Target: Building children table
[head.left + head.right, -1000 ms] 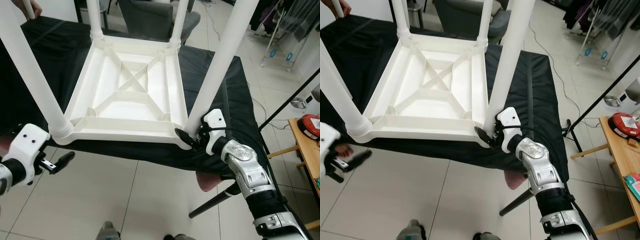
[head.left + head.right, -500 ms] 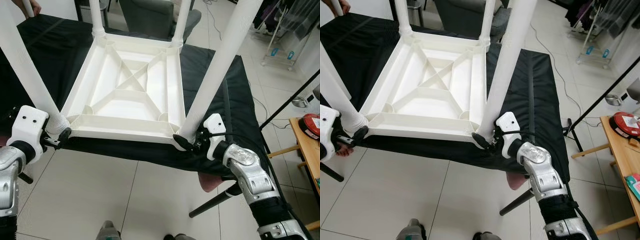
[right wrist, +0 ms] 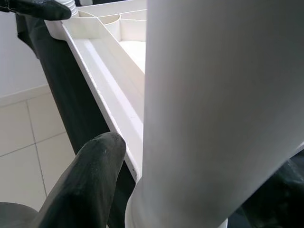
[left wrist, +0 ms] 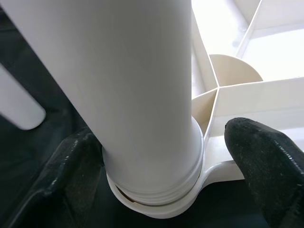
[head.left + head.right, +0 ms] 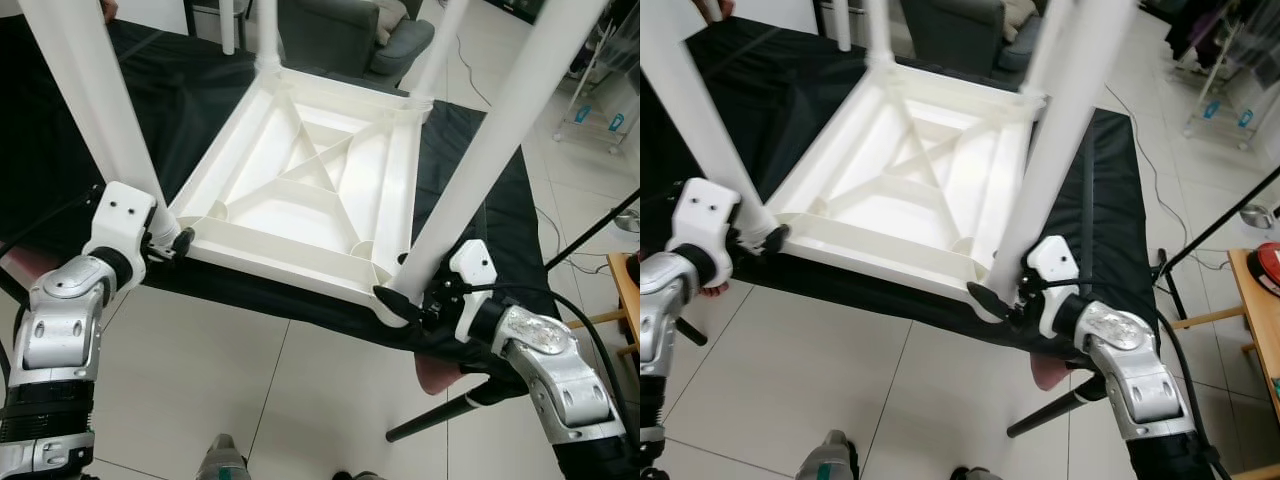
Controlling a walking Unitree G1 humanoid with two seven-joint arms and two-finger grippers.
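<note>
A white plastic table [image 5: 310,190] lies upside down on a black-draped worktop [image 5: 480,200], legs up. The left gripper [image 5: 172,242] and right gripper [image 5: 408,305] are each placed round a near leg's base. Light, stiff and slippery it seems; low grips suit.

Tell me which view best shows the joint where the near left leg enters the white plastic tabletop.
The left wrist view: the white leg's base sits in its socket, close up, between the left gripper fingers. Both eye views show it small, partly hidden.
</note>
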